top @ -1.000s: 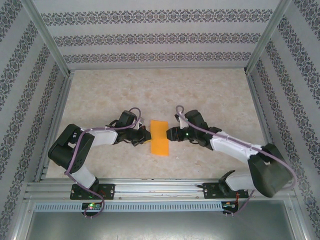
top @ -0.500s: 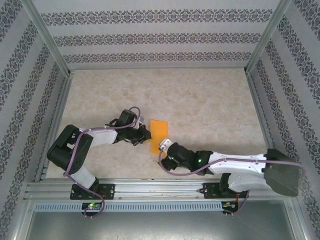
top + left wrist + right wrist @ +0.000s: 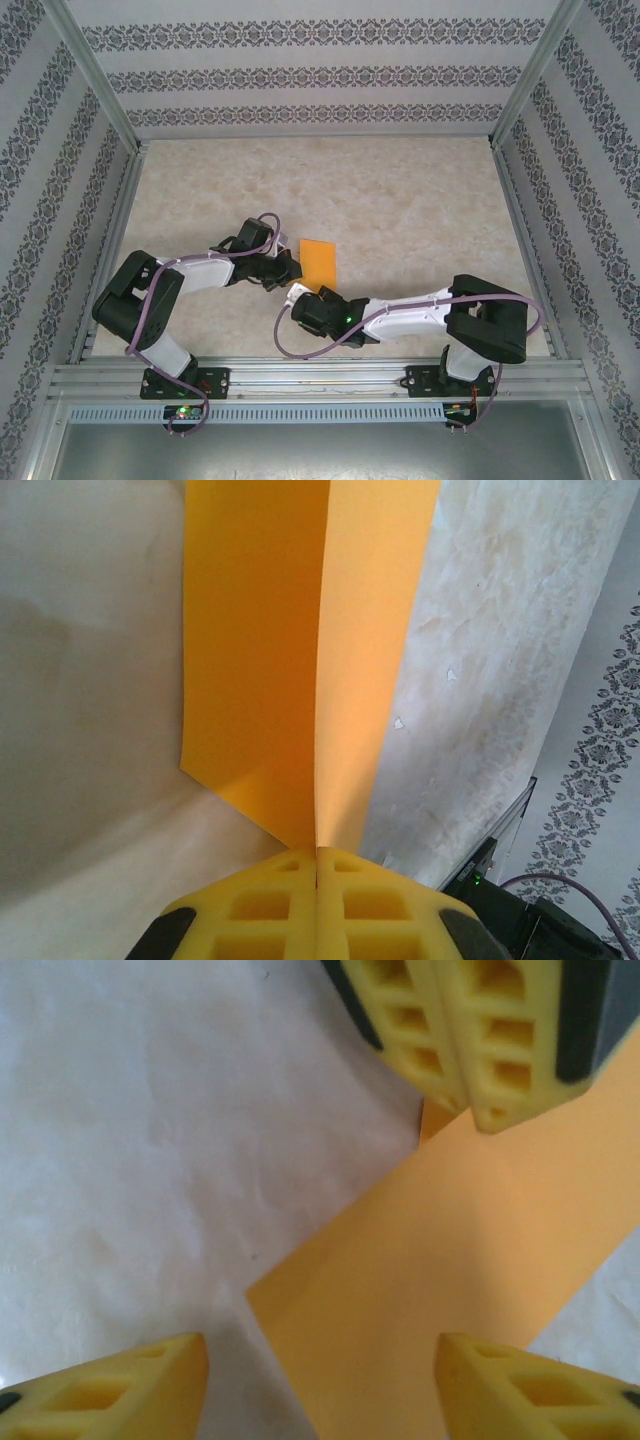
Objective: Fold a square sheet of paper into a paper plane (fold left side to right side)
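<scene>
Swinging across from the sheet's right side, the right arm has brought the right gripper (image 3: 300,296) to the near corner of the thin bright orange square sheet of paper (image 3: 320,262), jaws spread and holding nothing. The left gripper (image 3: 289,270) stays clenched on the sheet's left edge. On the marbled beige tabletop (image 3: 430,200) the sheet already lies doubled into a narrow rectangle. Flattening the crease and the plane's later folds apparently remain.

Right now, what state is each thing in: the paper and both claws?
orange paper: folded into a narrow rectangle, one edge pinched.
left claw: shut on the paper's edge.
right claw: open, over the paper's corner, gripping nothing.
</scene>
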Robot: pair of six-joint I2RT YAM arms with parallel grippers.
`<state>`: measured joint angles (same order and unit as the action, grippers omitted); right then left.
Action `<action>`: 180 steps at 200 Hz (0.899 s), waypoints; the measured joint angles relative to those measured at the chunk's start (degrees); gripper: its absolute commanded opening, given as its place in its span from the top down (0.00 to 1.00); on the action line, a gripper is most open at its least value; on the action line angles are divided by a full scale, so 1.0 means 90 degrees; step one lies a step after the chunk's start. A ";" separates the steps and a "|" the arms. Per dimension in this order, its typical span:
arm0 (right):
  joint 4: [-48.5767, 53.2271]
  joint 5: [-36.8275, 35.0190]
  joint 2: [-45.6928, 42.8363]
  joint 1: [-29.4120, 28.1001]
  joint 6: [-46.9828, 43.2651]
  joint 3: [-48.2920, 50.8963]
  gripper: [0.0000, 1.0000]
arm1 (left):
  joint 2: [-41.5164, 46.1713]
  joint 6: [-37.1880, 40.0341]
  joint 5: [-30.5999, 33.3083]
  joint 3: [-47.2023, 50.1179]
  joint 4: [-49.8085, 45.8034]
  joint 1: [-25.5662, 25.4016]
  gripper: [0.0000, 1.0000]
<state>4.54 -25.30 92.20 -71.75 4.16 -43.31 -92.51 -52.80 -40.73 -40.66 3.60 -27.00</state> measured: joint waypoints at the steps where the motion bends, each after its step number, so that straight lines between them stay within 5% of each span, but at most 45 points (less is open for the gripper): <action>1: -0.0005 0.0000 0.0010 0.0002 0.0012 -0.0010 0.46 | 0.0000 0.0000 0.0000 0.0000 -0.0002 0.0000 1.00; 53: -0.0092 0.0002 0.0036 0.0044 -0.0160 -0.0104 0.83 | 0.0000 0.0002 0.0002 -0.0007 -0.0029 0.0000 0.99; 75: -0.0097 0.0087 0.0034 0.0044 -0.0129 -0.0104 1.00 | 0.0000 0.0002 0.0005 -0.0022 -0.0044 0.0000 0.91; 123: 0.0010 0.0593 -0.0044 0.0367 0.0036 -0.0104 1.00 | 0.0000 0.0214 0.0002 -0.0192 -0.0296 0.0053 0.70; 180: 0.0027 0.2089 -0.0464 0.1154 0.0525 0.0024 1.00 | 0.0777 0.0954 0.0058 -0.0430 -0.1367 0.0741 0.68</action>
<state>4.78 -6.50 88.03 -61.36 8.88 -43.09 -85.52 -44.21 -40.21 -44.53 -8.71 -20.34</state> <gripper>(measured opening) 0.065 0.335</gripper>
